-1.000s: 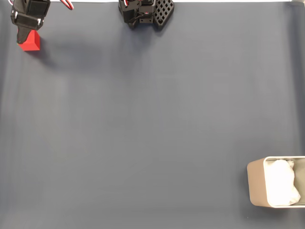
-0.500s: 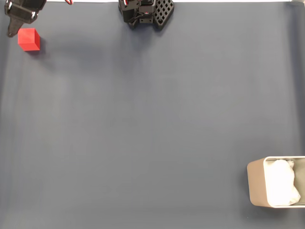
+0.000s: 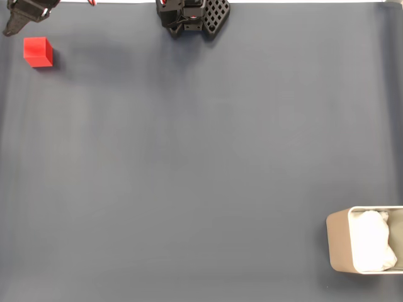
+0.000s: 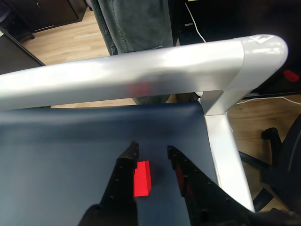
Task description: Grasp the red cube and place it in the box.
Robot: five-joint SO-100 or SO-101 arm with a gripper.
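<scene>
The gripper (image 4: 151, 149) hangs with its jaws parted above the cube (image 4: 142, 178), which sits free on the dark mat (image 3: 189, 157) near the mat's top-left corner in the fixed view (image 3: 38, 51). The box (image 3: 337, 242) stands at the opposite, bottom-right corner, well apart from the cube.

red cube (image 3: 37, 51) sitting top left on dark blue mat (image 3: 189, 163), gripper (image 3: 12, 26) tip just above-left of it, not touching; beige box (image 3: 362, 247) way off bottom right, white lining inside
</scene>
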